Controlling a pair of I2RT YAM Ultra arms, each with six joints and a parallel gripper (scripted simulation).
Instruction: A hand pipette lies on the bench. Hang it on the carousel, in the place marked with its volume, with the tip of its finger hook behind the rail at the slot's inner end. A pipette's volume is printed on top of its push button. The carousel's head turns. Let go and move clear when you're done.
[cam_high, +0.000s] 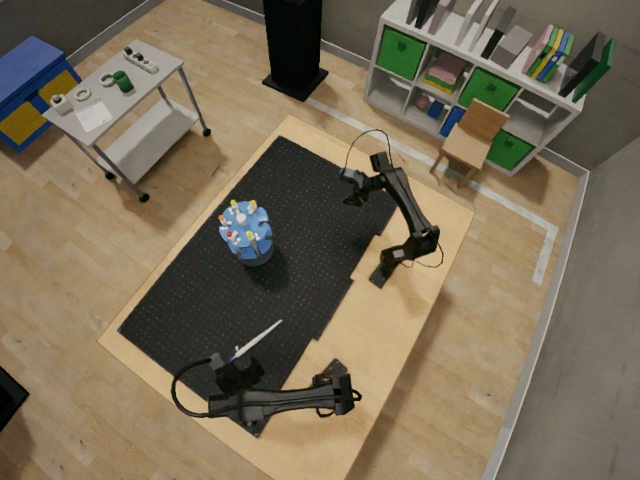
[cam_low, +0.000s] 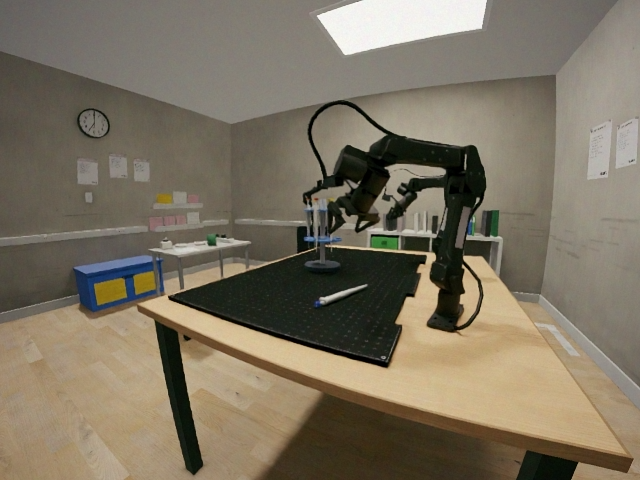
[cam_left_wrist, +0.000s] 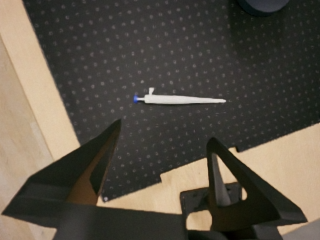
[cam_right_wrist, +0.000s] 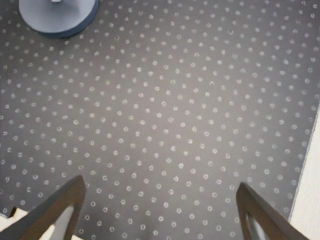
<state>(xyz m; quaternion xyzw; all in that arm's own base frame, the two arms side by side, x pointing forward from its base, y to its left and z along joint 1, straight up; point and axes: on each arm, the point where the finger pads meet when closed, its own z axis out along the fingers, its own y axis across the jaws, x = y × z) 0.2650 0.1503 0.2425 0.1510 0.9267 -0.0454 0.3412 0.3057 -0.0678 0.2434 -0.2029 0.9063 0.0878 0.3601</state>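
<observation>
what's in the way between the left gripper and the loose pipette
Nothing visible stands between the left gripper, open above the black mat, and the white pipette lying on it; the left wrist view shows only mat between them.
</observation>
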